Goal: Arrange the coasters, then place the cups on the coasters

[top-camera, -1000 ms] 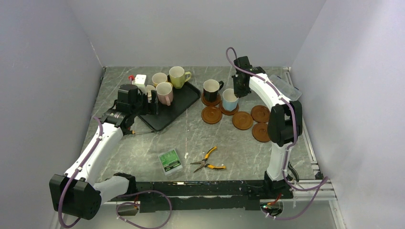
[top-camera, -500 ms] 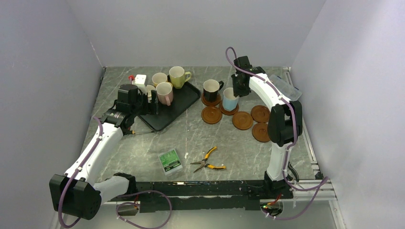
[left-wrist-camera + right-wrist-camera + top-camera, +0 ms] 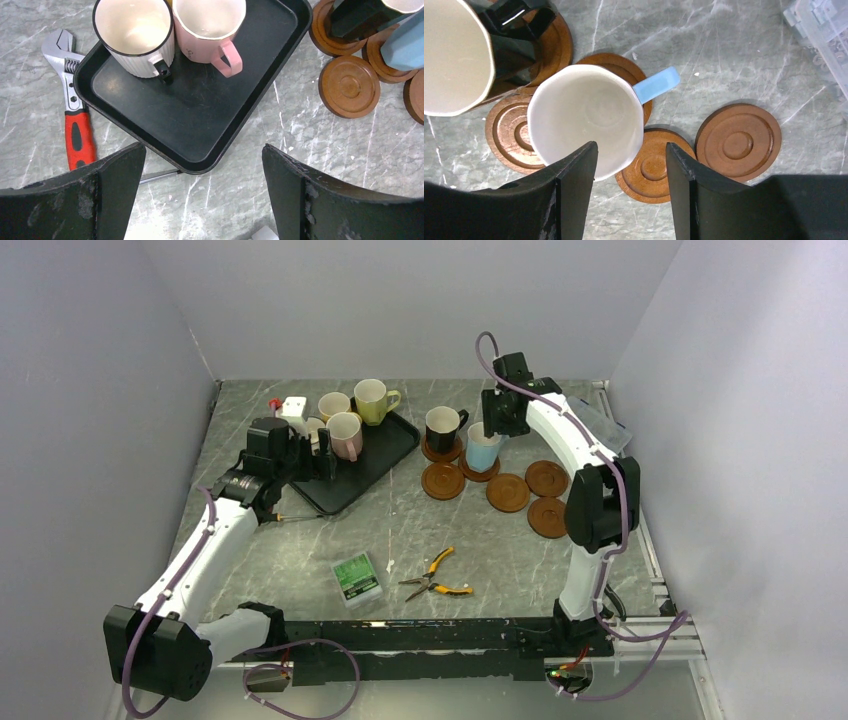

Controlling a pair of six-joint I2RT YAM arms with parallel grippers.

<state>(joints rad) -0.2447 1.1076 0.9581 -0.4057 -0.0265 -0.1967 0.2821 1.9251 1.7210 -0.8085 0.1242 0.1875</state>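
Blue cup [image 3: 584, 115], seated upright on a coaster [image 3: 614, 62], just right of the black cup [image 3: 441, 428]. The right gripper [image 3: 631, 147] is held over its near rim, jaws apart. Four bare coasters [image 3: 508, 492] are grouped nearer. The left gripper [image 3: 203, 150], spread wide, is poised above the tray [image 3: 200, 100], on which the pink cup [image 3: 207, 25] and white cup [image 3: 135, 35] are set.

A black tray [image 3: 372, 460] lies upper centre on the marble bench [image 3: 300, 545]. Yellow-handled pliers [image 3: 436, 578] and a green box [image 3: 356, 578] lie lower centre.
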